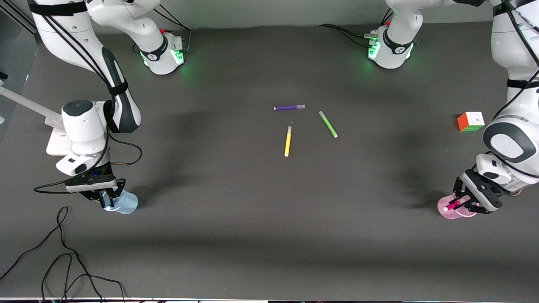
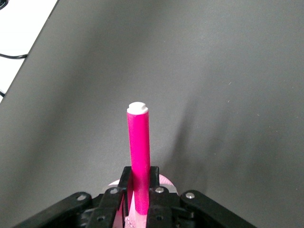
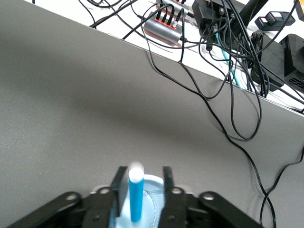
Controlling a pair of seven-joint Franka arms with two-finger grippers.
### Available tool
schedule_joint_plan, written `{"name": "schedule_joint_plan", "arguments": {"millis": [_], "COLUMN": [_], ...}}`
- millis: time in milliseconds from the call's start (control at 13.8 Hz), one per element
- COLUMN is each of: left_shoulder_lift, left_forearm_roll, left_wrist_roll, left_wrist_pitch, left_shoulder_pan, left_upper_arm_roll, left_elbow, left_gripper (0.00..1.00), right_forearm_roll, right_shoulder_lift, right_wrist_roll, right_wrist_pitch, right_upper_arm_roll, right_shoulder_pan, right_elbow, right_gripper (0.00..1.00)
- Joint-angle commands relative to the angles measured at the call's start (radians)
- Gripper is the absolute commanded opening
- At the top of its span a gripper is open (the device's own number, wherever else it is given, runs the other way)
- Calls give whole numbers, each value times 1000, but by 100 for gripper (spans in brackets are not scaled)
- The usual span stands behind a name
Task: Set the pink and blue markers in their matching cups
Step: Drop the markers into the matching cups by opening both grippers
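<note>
At counter's left-arm end, near the front-camera edge, left gripper fingers are pinching pink marker upright, white tip up, over pink cup. Toward right-arm end, right gripper fingers are spreading beside blue marker, standing upright in blue cup.

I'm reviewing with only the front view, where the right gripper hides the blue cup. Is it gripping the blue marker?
Observer: No. The right wrist view shows the right gripper open, with a gap on each side of the blue marker, which stands in the blue cup.
Operator: And the left gripper?
Observer: The left gripper is shut on the pink marker, held upright over the pink cup. The marker's lower end is hidden.
</note>
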Motion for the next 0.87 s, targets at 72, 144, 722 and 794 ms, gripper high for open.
{"name": "schedule_joint_plan", "arguments": {"millis": [72, 144, 722, 794], "left_shoulder_lift": [-6, -6, -14, -26], "left_forearm_roll": [-31, -31, -28, -28], "left_wrist_roll": [40, 40, 40, 35], "left_wrist_pitch": [5, 3, -12, -29], "left_shoulder_pan": [13, 15, 25, 19], "left_upper_arm_roll": [-9, -10, -9, -9], "left_elbow": [-2, -1, 4, 11], "left_gripper": [0, 20, 99, 99], "right_forearm_roll": [-10, -11, -10, -8], "right_shoulder_lift": [-4, -8, -123, -140], "right_wrist_roll": [25, 23, 23, 23], "right_wrist_pitch": [14, 7, -365, -420], "right_upper_arm_roll": [-2, 0, 8, 9], "right_shoulder_pan": [1, 1, 33, 37], "right_elbow": [-5, -3, 96, 116], "right_gripper": [100, 100, 100, 100]}}
